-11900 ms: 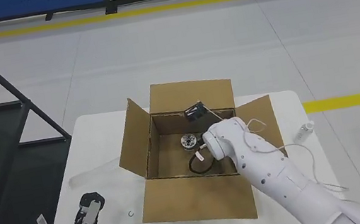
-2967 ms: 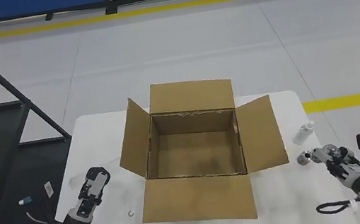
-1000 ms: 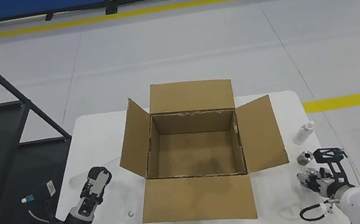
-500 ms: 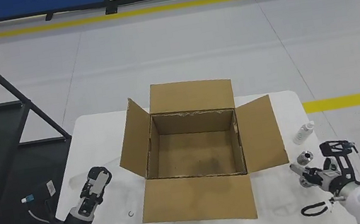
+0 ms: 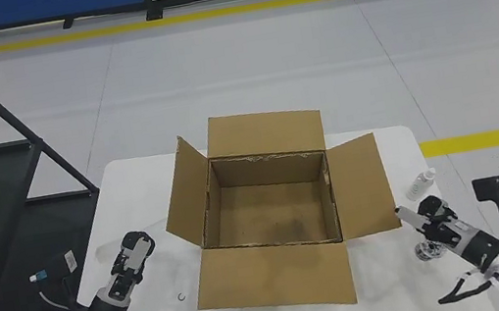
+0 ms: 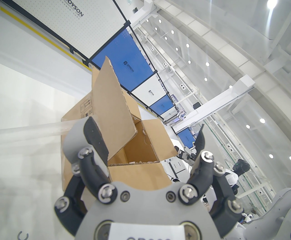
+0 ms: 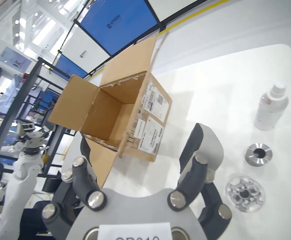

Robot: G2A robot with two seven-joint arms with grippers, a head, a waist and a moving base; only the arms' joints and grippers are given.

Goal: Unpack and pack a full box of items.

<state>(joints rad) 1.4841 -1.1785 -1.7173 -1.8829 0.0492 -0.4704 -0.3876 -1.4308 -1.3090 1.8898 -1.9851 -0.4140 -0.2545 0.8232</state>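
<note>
right gripper: fingers released, moved forward beside box | left gripper: fingers released, unmoved | box now empty

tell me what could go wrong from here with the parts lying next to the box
The open right gripper sits close to the bottle; a sideways sweep might knock it toward the table edge. The metal cylinder and the flat round part lie close together, so grasping one may nudge the other. The box has a flap splayed outward on that side, which could snag an arm carrying items in.
</note>
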